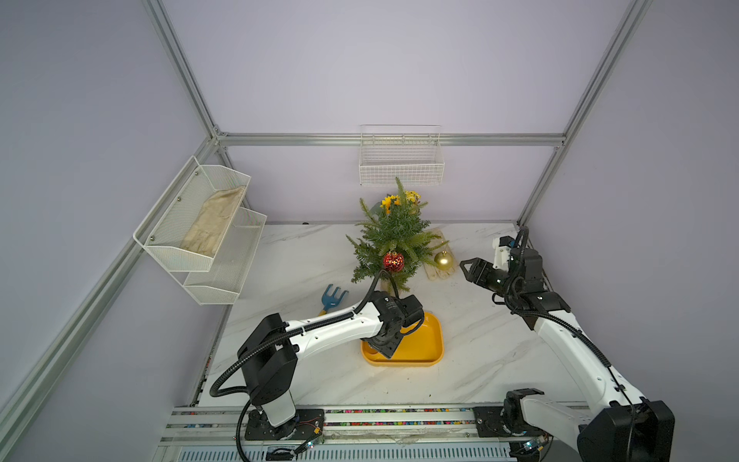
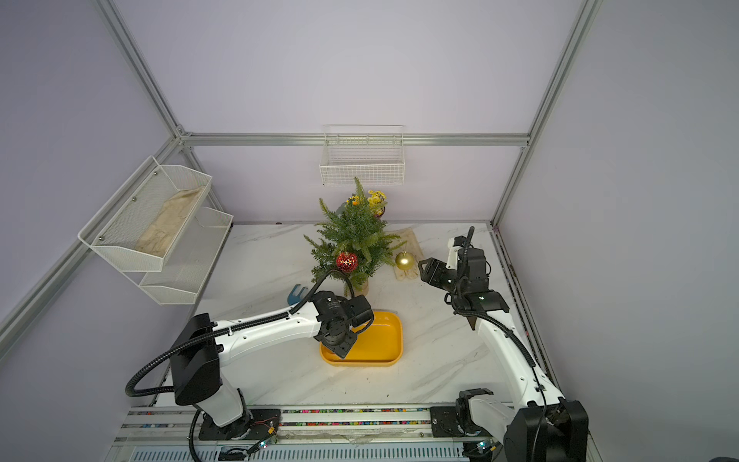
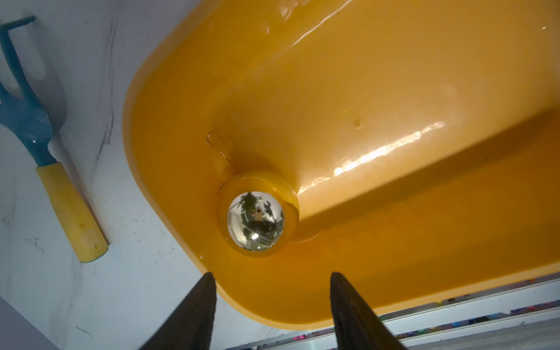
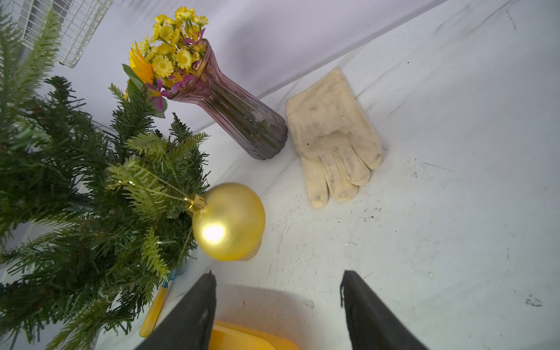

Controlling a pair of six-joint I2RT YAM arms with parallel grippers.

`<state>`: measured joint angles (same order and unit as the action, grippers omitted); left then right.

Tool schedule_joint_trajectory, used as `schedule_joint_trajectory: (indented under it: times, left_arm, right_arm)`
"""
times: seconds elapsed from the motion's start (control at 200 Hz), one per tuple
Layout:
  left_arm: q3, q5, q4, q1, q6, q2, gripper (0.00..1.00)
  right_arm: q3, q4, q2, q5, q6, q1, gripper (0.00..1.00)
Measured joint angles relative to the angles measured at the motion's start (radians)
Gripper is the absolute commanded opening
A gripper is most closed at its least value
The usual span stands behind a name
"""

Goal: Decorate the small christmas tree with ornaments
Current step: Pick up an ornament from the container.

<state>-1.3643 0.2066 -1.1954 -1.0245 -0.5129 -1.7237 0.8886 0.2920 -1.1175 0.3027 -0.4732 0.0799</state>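
Note:
The small christmas tree (image 1: 394, 240) (image 2: 354, 236) (image 4: 75, 181) stands at the back middle of the table. A red ornament (image 1: 393, 261) (image 2: 346, 262) hangs on its front. A matte gold ornament (image 1: 443, 260) (image 4: 228, 222) hangs from a branch on its right side. A mirror-like ornament (image 3: 256, 224) lies in a corner of the yellow tray (image 3: 363, 91) (image 1: 424, 344), its thread loop on the tray floor. My left gripper (image 3: 271, 275) hovers open just above it, holding nothing. My right gripper (image 4: 277, 275) (image 1: 466, 268) is open and empty, right of the gold ornament.
A blue hand fork with a yellow handle (image 1: 332, 298) (image 3: 45, 151) lies left of the tray. A vase of yellow flowers (image 4: 227, 112) and a cream glove (image 4: 333, 133) sit behind the tree. A wire basket (image 1: 401, 160) hangs on the back wall, mesh shelves (image 1: 200, 224) on the left.

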Motion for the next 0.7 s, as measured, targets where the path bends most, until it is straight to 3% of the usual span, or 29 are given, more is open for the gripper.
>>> schedule_joint_trajectory:
  times: [0.275,0.7]
  left_arm:
    - [-0.067,0.019,-0.068,0.002,0.020,-0.102,0.60]
    - [-0.066,-0.018,-0.003,0.051,0.053,-0.110,0.59]
  right_arm:
    - [0.000,-0.015,-0.006,0.028,0.010,-0.013,0.68]
    - [0.000,-0.016,-0.006,0.032,0.012,-0.019,0.68]
